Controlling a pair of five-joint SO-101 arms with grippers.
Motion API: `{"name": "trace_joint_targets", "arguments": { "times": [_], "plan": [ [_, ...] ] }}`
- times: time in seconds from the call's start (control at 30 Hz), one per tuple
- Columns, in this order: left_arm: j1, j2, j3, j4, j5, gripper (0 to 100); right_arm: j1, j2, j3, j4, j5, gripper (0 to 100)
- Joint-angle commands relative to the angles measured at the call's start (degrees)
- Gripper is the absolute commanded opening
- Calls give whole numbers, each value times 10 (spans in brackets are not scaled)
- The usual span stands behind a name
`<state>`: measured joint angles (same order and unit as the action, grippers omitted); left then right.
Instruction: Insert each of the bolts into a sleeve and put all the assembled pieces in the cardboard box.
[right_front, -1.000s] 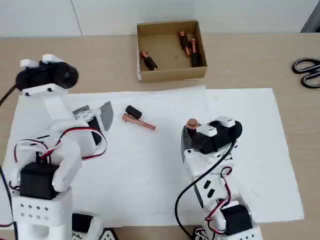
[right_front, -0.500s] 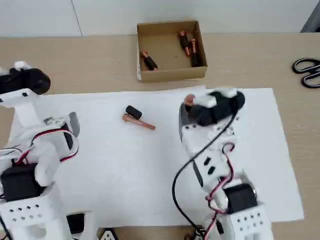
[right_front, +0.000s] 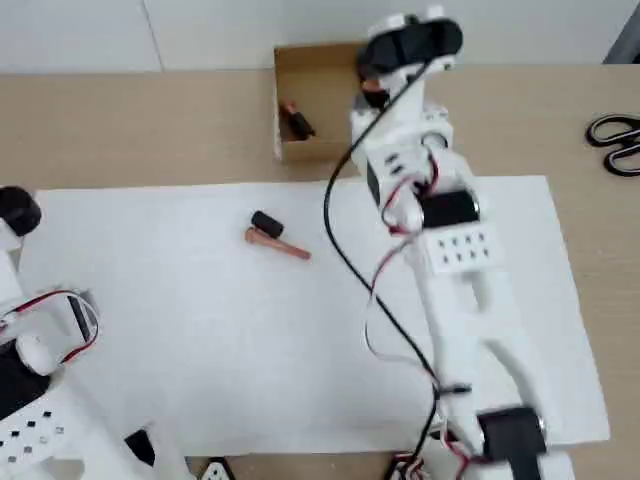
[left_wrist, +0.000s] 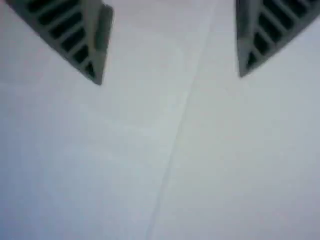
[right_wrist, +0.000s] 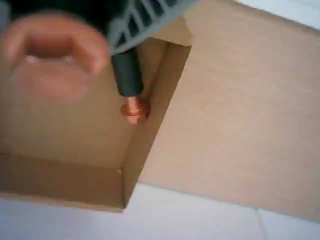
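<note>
**High view.** The right arm (right_front: 440, 230) is being held stretched out across the white paper (right_front: 180, 340). The right gripper (right_front: 374, 90) is being kept over the cardboard box (right_front: 300, 150) at the far side of the table (right_front: 150, 120). A copper held bolt (right_front: 375, 97) is being pinched in its jaws above the inside of the box; whether a sleeve is on it cannot be told. One assembled piece (right_front: 295, 122) is lying in the box, by the wall on the left arm's side. On the paper a loose bolt (right_front: 282, 244) is lying flat, its head just beside a loose sleeve (right_front: 266, 222); whether they touch cannot be told. The left arm (right_front: 35, 350) is being kept folded back at the near corner of the paper, well apart from both. Scissors (right_front: 612, 140) are lying on the bare table past the paper.

**Left wrist view.** The left gripper (left_wrist: 170, 76) is being held with its two ribbed fingers (left_wrist: 75, 35) spread wide over the paper, which is crossed by a crease (left_wrist: 175, 130).

**Right wrist view.** The held bolt's copper head is being shown close and blurred beside a grey finger (right_wrist: 145, 17). Below it, inside the box, a sleeved piece (right_wrist: 129, 80) with a black sleeve and copper head is lying against a side wall near a corner. Bare table is lying beyond that wall.
</note>
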<state>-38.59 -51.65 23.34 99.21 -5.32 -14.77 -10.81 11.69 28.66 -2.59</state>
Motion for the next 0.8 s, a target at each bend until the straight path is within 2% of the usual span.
{"name": "trace_joint_targets", "arguments": {
  "times": [0.0,0.13,0.33,0.77],
  "plan": [
    [-53,-7,-2,4,-9,168,13,117,-149,-19,3,4],
    [-82,-7,-2,4,-9,168,13,232,-246,-18,3,4],
    [-84,-7,-2,4,-9,168,12,356,-375,-18,3,4],
    [-82,-7,-2,4,-9,168,12,518,-535,-22,3,4]
  ]
}}
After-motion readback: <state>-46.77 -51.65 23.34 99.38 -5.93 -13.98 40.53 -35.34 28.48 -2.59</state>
